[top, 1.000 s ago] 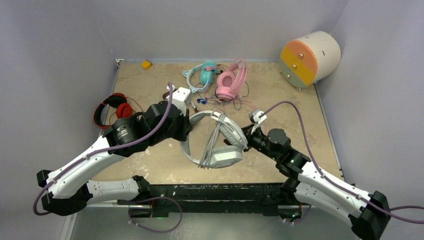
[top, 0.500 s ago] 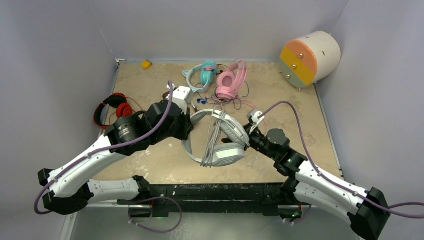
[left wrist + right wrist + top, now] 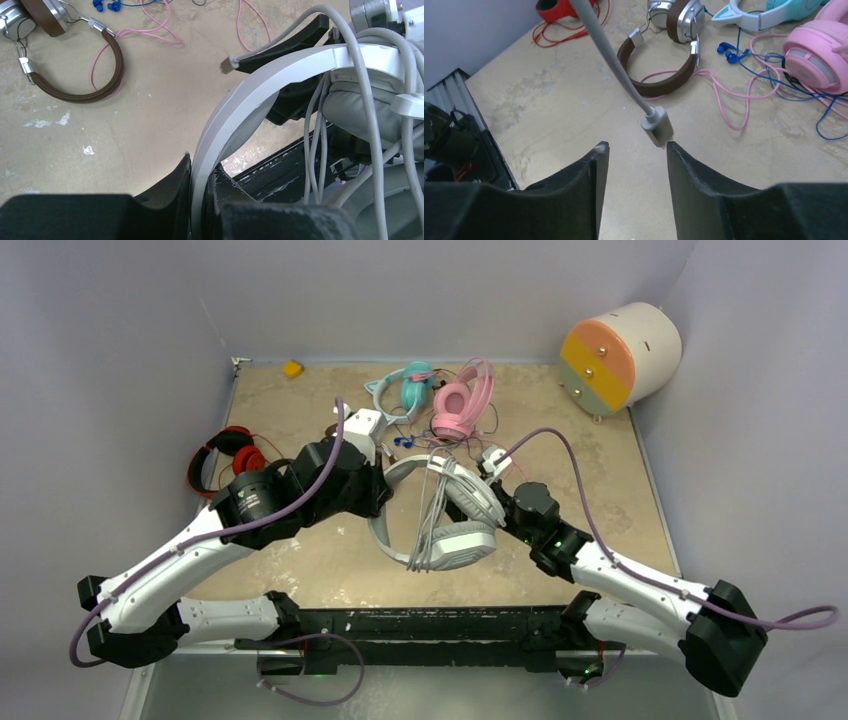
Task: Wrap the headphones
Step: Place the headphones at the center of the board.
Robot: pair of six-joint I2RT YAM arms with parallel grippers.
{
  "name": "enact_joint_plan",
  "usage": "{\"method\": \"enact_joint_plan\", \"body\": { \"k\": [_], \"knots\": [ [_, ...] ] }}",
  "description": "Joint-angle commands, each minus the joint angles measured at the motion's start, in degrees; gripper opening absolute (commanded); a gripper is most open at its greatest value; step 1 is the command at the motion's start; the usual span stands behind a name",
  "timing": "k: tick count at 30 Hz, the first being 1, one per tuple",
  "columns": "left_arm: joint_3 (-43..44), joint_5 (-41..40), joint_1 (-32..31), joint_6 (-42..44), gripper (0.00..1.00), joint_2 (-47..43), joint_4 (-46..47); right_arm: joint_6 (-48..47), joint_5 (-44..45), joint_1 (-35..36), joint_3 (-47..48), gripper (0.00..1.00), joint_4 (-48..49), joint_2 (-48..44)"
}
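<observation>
right gripper (image 3: pixel 636 146) jaws apart, nothing between them; grey cable (image 3: pixel 610 52) runs in from above, its plug (image 3: pixel 657 127) just ahead of the gap, close to one fingertip (contact unclear); brown headphones (image 3: pixel 684 20) with silver cups lie further ahead on the table (image 3: pixel 549 100), pink cable (image 3: pixel 739 127) looping beside them; blue cord (image 3: pixel 726 50) and pink headphones (image 3: pixel 819 55) ahead-right; teal-white cat-ear headphones (image 3: pixel 749 17) beyond those; red headphones (image 3: pixel 556 6) far ahead-left

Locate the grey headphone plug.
In the right wrist view the plug hangs at its cable's end just beyond the right gripper's open fingertips, with the brown headphones farther off.
</observation>
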Motion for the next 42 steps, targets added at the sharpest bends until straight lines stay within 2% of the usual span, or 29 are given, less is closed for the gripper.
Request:
{"method": "enact_joint_plan", "body": {
  "k": [1, 5, 13, 16, 18, 20, 22, 29, 34, 36, 39, 42],
  "knots": [
    [3.4, 1.7, 0.1, -3.7, 0.00, -0.6, 5.8, 0.3, 3.5, -0.1, 2.1, 0.45, 9.2, 2.4],
    [3.4, 2.6, 0.1, -4.1, 0.00, -0.6, 6.3, 0.6, 4.5, -0.1, 1.8, 0.42, 11.4, 4.2],
    [3.8, 3.1, 0.1, -4.4, 0.00, -0.9, 6.3, -0.4, 4.6, -0.1, 2.3, 0.45, 9.8, 3.8],
    [4.1, 3.3, 0.1, -4.5, 0.00, -1.0, 6.2, -0.8, 4.6, -0.1, 3.1, 0.43, 9.2, 4.5],
    [4.3, 3.4, 0.1, -4.6, 0.00, -1.2, 6.1, -0.8, 5.5, -0.1, 3.3, 0.36, 9.2, 4.9],
    [4.4, 3.5, 0.1, -4.6, 0.00, -1.2, 6.0, -0.8, 5.3, -0.1, 3.3, 0.15, 9.4, 5.1],
    [4.6, 3.6, 0.1, -4.6, 0.00, -1.3, 5.8, -0.7, 5.3, -0.1, 3.5, 0.00, 9.3, 5.2],
    [3.9, 2.9, 0.1, -5.0, 0.00, -1.1, 6.3, -0.2, 4.9, -0.1, 3.2, 0.00, 8.6, 3.8],
    [0.9, 1.3, 1.1, -7.9, 0.00, -1.0, 8.8, 6.5, -0.5, -0.1, 2.8, 0.00, 3.2, 2.0],
    [-0.9, 3.5, 3.8, -9.3, 0.00, -1.0, 11.0, 11.3, -3.1, -0.1, 1.0, 0.00, 3.3, 0.7],
    [-4.8, 12.3, 11.2, -11.2, 0.00, -0.6, 16.9, 17.0, -5.8, -0.1, -2.6, 0.00, 5.4, -2.4],
    [-7.9, 14.5, 15.6, -12.7, 0.00, 1.0, 20.5, 20.7, -6.2, -0.1, -4.7, 0.00, 4.0, -4.8]
  ]
}}
